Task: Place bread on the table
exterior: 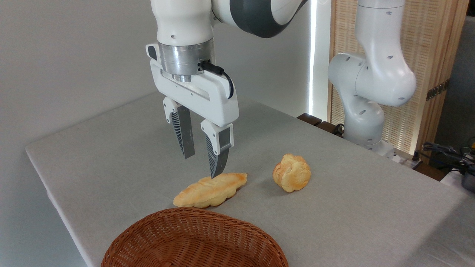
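On the table [111, 148], the roundish bread [292, 172] tipped on its side, tool [202, 165] empty, fingers apart

You had the bread [292, 172], a small knobbly golden-brown bun, resting on the table [111, 155] right of frame centre, tipped on its side. The table's plain light grey cloth top filled the middle of the frame.

place: robot lab / test room, staged not lived-in
rig: white Franka arm [371, 74] bolted at the edge of the light grey cloth-topped counter [111, 155]
backdrop: plain grey wall [55, 55], slatted wooden screen [426, 37]
clutter: loose black cables [445, 150] at far right
props: fake-looking food beside brown woven wicker basket [193, 241]
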Controlling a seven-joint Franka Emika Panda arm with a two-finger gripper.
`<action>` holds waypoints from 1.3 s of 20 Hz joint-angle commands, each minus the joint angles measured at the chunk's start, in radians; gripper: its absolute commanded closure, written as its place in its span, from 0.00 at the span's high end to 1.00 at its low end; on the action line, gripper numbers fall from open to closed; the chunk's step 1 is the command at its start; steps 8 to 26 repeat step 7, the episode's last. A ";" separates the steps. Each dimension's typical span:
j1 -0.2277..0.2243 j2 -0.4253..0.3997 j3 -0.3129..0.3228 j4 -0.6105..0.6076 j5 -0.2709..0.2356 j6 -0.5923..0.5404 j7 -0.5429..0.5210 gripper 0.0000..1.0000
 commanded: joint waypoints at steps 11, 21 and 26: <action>-0.011 -0.012 -0.007 0.015 -0.015 -0.017 -0.014 1.00; -0.011 -0.012 -0.007 0.015 -0.015 -0.017 -0.014 1.00; -0.011 -0.012 -0.007 0.015 -0.015 -0.017 -0.014 1.00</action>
